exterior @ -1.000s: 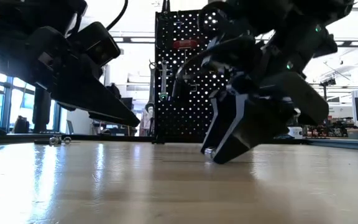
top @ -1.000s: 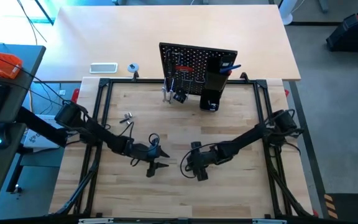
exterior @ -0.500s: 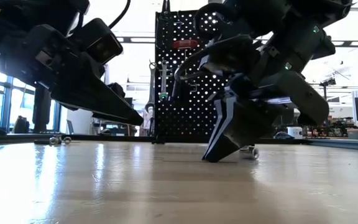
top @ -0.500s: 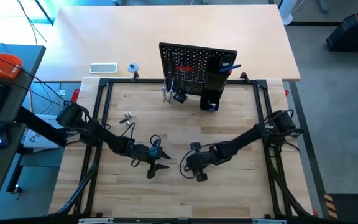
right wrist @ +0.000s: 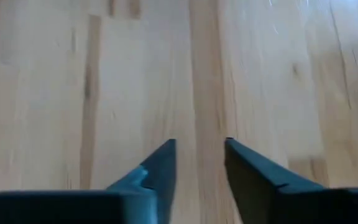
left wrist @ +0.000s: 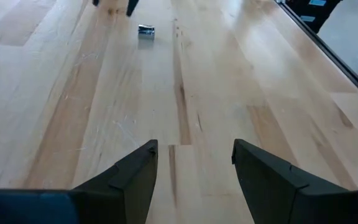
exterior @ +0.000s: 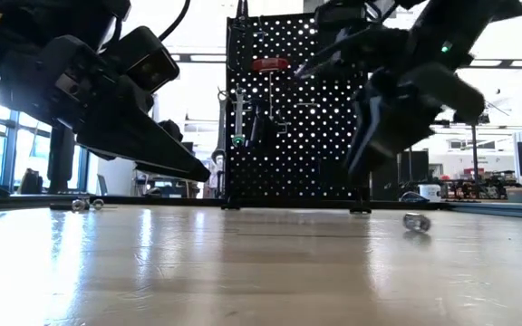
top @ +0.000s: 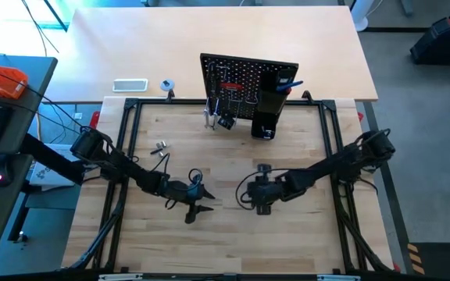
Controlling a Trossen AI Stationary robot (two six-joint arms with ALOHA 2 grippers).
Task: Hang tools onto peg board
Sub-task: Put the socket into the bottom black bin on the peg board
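The black peg board (top: 248,78) stands upright at the table's far side and also shows in the low view (exterior: 297,109). A red-handled screwdriver (exterior: 270,64), a silver wrench (exterior: 238,113) and a blue hex key (top: 289,83) hang on it beside a black box holder (top: 268,105). A small silver cylinder (exterior: 415,221) lies on the table; it also shows in the left wrist view (left wrist: 145,29). My left gripper (top: 201,209) is open and empty, low over the table's middle. My right gripper (top: 262,206) is open and empty, above the wood (right wrist: 201,142).
A small silver piece (top: 159,147) lies on the table at the left, also seen in the low view (exterior: 84,205). A black metal frame (top: 127,156) runs around the table top. Bare wood lies between the grippers and the peg board.
My right gripper has risen off the table and gone toward the table's right edge. The small silver cylinder that lay at its fingertips has stayed on the table and has moved toward the right edge.
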